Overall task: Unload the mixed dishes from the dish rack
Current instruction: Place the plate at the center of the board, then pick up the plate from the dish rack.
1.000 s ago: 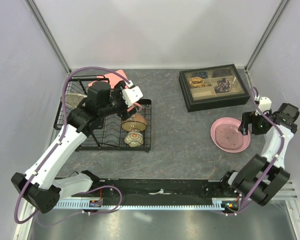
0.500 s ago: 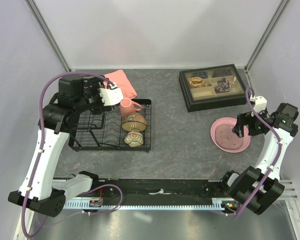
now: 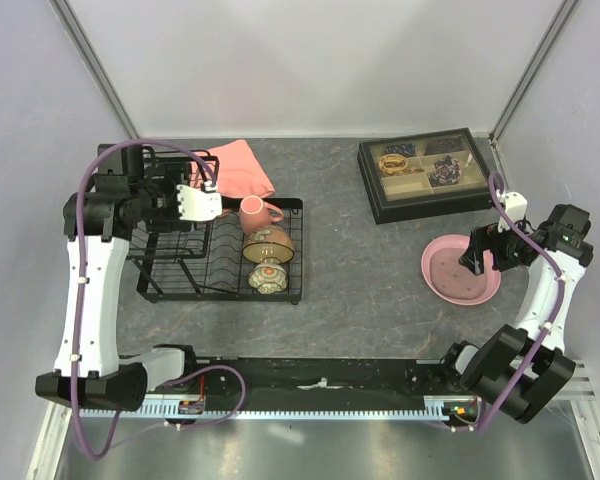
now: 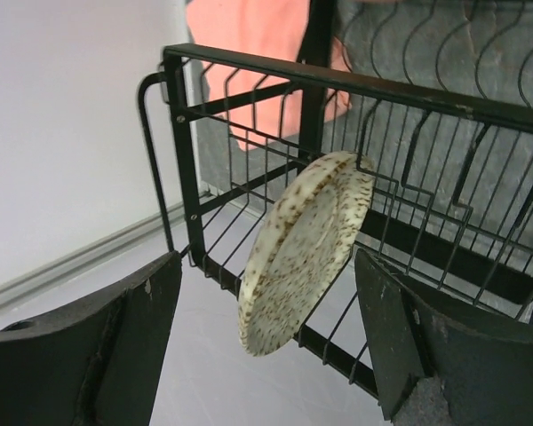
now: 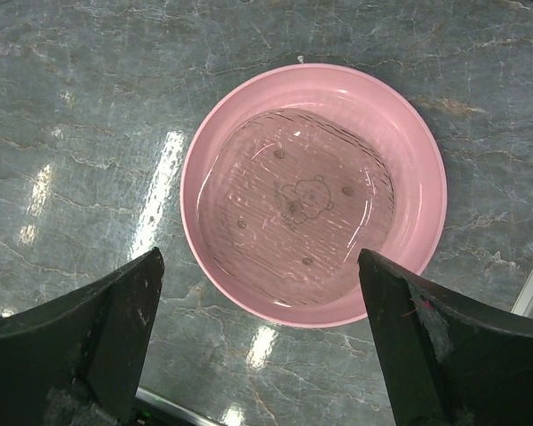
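Over the tall basket end of the rack (image 3: 195, 272), we are hovering our left claw (image 4: 268, 266) with its jaws spread wide and nothing between them, facing the speckled cream-white bowl (image 4: 306, 248). That bowl is standing on edge inside the basket, leaning against the wires. On the rack's flat base the mug (image 3: 254, 212) and brown bowl (image 3: 270, 243) are sitting close together, the mug nearer the cloth (image 3: 242, 165). At the right, we are holding our right claw (image 5: 259, 257) released above the plate (image 5: 313, 191), which is lying flat on the table (image 5: 71, 89), near the tray (image 3: 425, 175).
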You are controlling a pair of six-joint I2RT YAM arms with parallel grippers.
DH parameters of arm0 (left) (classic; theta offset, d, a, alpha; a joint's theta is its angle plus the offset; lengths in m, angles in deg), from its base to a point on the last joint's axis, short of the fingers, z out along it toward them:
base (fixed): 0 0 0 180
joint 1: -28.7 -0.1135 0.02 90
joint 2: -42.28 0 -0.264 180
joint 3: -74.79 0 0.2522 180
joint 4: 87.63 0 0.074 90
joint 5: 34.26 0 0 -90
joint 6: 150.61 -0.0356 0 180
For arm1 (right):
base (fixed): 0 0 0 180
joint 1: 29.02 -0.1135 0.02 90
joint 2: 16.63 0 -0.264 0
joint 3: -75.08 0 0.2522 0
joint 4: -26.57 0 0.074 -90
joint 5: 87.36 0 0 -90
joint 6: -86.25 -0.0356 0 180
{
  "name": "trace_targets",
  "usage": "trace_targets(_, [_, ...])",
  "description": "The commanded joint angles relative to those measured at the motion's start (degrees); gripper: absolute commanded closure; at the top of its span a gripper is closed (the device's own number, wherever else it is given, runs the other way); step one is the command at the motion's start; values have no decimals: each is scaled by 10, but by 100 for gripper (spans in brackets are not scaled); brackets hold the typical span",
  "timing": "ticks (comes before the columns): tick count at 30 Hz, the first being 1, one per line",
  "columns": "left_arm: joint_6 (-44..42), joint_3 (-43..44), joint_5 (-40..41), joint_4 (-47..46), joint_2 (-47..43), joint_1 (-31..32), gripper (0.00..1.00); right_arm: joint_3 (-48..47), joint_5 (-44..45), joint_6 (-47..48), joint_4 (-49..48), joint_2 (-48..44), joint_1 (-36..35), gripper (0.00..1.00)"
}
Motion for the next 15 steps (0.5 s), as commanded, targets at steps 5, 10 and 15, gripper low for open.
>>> trace_targets(5, [-126, 40, -22, 44, 47, -24, 15, -10, -26, 19, -8, 14, -3, 2])
trace_targets(10, [-147, 66, -22, 58, 74, -43, 15, -5, -31, 20, -11, 22, -3, 2])
trace_targets(15, [-176, 79, -14, 76, 95, -46, 16, 5, -29, 23, -19, 27, -4, 2])
